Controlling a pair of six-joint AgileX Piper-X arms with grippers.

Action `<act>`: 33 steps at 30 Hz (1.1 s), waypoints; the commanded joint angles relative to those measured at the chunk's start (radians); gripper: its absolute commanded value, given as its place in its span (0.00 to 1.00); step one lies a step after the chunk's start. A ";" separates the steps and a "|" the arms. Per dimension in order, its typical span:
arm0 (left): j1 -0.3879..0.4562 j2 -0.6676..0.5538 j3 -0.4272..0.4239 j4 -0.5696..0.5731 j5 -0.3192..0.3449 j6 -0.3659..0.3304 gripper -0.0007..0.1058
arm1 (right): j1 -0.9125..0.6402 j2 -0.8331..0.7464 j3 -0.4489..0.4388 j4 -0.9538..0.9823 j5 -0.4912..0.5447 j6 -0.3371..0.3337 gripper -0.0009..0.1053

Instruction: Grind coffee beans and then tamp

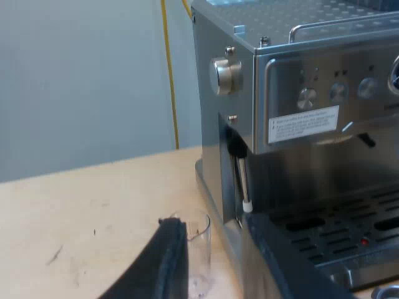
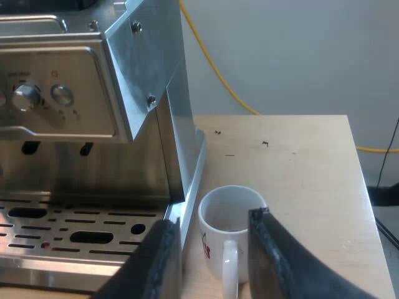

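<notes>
The espresso machine (image 1: pixel 299 112) stands close ahead of my left gripper (image 1: pixel 209 225), its side knob (image 1: pixel 224 76) and thin steam wand (image 1: pixel 243 180) facing me. A clear measuring glass (image 1: pixel 201 240) stands on the wooden table by the machine's base. It sits just beyond my open left fingers, with nothing held. In the right wrist view a white mug (image 2: pixel 225 218) with a red mark stands beside the espresso machine's (image 2: pixel 93 93) drip tray corner. My right gripper (image 2: pixel 212 219) hangs open above it, one finger on either side of the mug and apart from it.
The slotted drip tray (image 2: pixel 68 230) runs under the machine's front, with round knobs (image 2: pixel 26 96) on the panel above. A yellow cable (image 2: pixel 215 68) hangs down the wall behind. The table edge (image 2: pixel 361 187) lies beyond the mug. A metal rim (image 1: pixel 386 291) shows by the tray's front.
</notes>
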 commanded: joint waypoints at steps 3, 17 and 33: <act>-0.004 -0.060 0.003 0.005 -0.003 -0.012 0.24 | -0.005 -0.106 0.059 -0.005 -0.005 -0.001 0.29; -0.004 -0.083 0.084 0.116 -0.003 -0.012 0.24 | -0.005 -0.160 0.163 0.056 -0.013 0.022 0.29; -0.004 -0.081 0.211 0.079 0.004 -0.012 0.24 | -0.005 -0.160 0.283 0.066 -0.013 0.025 0.29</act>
